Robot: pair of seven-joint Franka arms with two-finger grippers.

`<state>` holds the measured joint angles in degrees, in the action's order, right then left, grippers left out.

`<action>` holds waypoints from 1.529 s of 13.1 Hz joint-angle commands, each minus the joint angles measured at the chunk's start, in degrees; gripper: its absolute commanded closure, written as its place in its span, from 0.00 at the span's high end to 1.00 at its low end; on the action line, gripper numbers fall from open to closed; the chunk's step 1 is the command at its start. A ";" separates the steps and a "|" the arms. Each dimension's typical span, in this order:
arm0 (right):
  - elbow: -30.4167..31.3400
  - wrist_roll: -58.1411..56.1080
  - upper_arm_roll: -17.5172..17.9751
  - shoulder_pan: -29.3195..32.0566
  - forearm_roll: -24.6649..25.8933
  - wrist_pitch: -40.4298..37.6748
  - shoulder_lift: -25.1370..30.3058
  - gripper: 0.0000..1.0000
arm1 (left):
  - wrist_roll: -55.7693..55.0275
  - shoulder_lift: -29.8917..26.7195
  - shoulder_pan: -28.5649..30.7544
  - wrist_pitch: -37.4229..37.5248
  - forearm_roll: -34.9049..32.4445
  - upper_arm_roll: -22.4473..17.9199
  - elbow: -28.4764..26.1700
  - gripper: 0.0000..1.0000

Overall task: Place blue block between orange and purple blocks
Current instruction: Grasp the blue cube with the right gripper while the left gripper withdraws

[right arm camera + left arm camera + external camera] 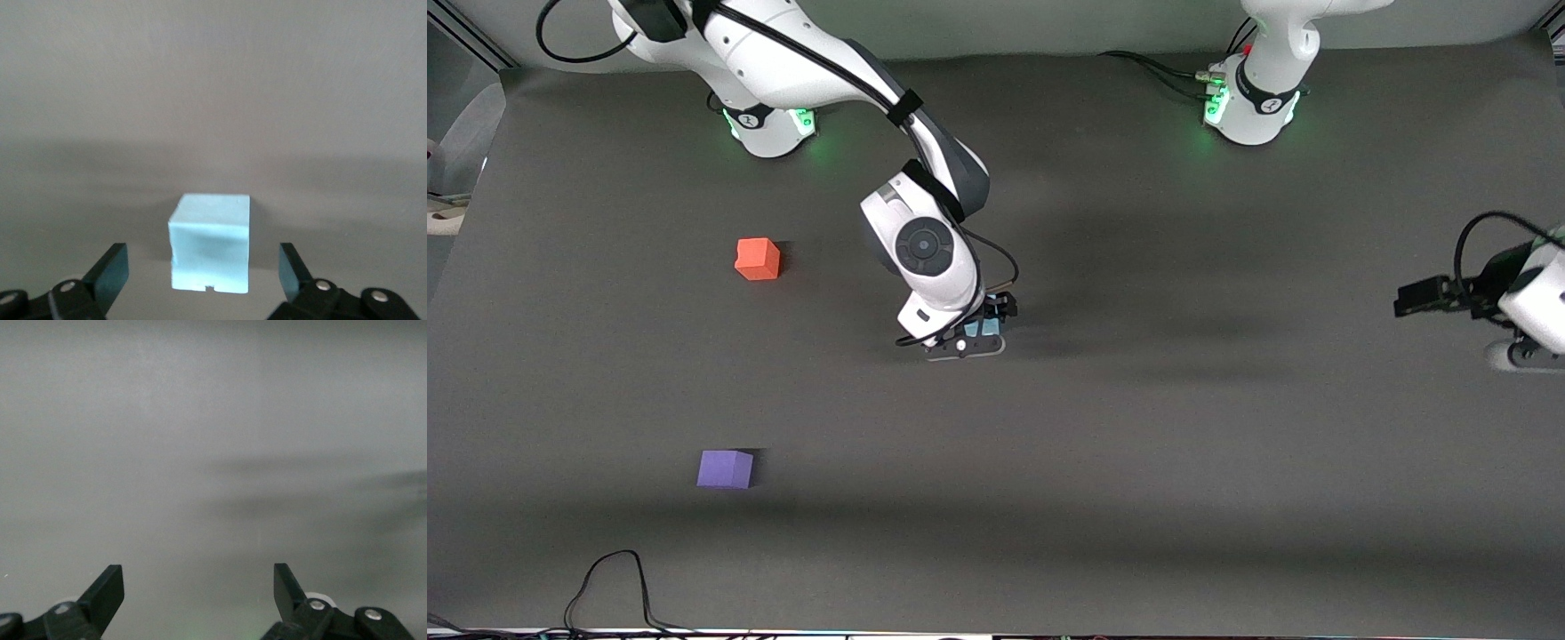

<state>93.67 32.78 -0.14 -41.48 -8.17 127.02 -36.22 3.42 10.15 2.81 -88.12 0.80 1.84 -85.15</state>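
Right gripper (980,342): I read the fingers apart, low over mid-table, above the blue block (211,243), not clamping.
Blue block: on the mat (1138,462), at 4 o'clock from the orange block (758,259), 2 o'clock from the purple block (725,468).
Left gripper (199,593): fingers apart, moving at its table end.

Right gripper (976,342) hides most of blue block (992,330).
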 commanded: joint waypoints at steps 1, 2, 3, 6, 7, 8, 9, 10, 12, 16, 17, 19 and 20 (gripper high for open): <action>9.12 1.67 -1.36 -2.46 0.97 8.11 2.64 1.00 | 0.53 -4.60 -0.52 0.84 -1.06 0.27 -3.69 1.00; 10.64 1.76 -1.36 -2.47 0.97 11.02 2.56 1.00 | 0.45 -6.01 -0.78 0.06 -1.06 0.27 -5.71 1.00; 11.00 1.94 -1.36 -2.55 0.88 12.62 2.12 1.00 | 0.45 -7.50 -0.87 -1.34 -1.06 0.36 -8.08 1.00; 11.27 2.11 -1.36 -3.08 0.88 13.16 1.94 0.99 | -0.26 -8.04 -1.92 -3.11 -0.98 0.36 -9.33 1.00; 11.35 2.03 -1.36 -3.26 0.88 13.25 1.94 0.91 | -0.26 -7.52 -3.67 -3.11 -0.89 -0.60 -8.90 1.00; 11.36 1.85 -1.36 -3.26 0.88 13.86 1.94 0.81 | -0.35 -6.91 -5.77 -2.50 -0.89 -2.35 -8.28 1.00; 11.53 1.59 -1.36 -3.26 0.96 14.65 1.94 0.69 | -0.08 -6.64 -7.71 -2.32 -0.71 -4.45 -7.84 1.00; 11.53 1.59 -1.36 -3.26 0.97 14.92 1.94 0.55 | 0.35 -6.20 -9.21 -1.89 -0.62 -6.04 -6.88 1.00; 11.53 1.32 -1.36 -3.08 0.88 14.49 2.81 0.41 | 0.44 -5.32 -9.84 0.05 -0.54 -6.76 -4.86 1.00; 11.36 -4.96 -7.13 -1.50 0.79 -0.49 13.59 0.41 | 0.53 -5.14 -9.31 0.05 -0.18 -6.76 -4.32 1.00; 11.44 -10.23 -11.34 -1.50 0.09 -5.68 17.63 0.41 | 0.53 -5.14 -9.31 0.05 -0.10 -6.76 -4.41 1.00; 11.36 -17.98 -20.04 -1.50 -0.35 -13.78 23.71 0.41 | 0.53 -5.14 -9.57 -0.03 -0.10 -6.67 -4.41 1.00; 11.53 -21.67 -24.60 -1.59 -0.44 -16.60 25.83 0.41 | 0.53 -5.05 -9.49 -0.12 -0.10 -6.50 -4.50 1.00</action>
<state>102.54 17.56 -18.50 -42.82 -7.90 114.70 -16.24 3.41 4.55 -5.79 -89.47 0.69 -4.07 -90.97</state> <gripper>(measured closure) 0.436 0.000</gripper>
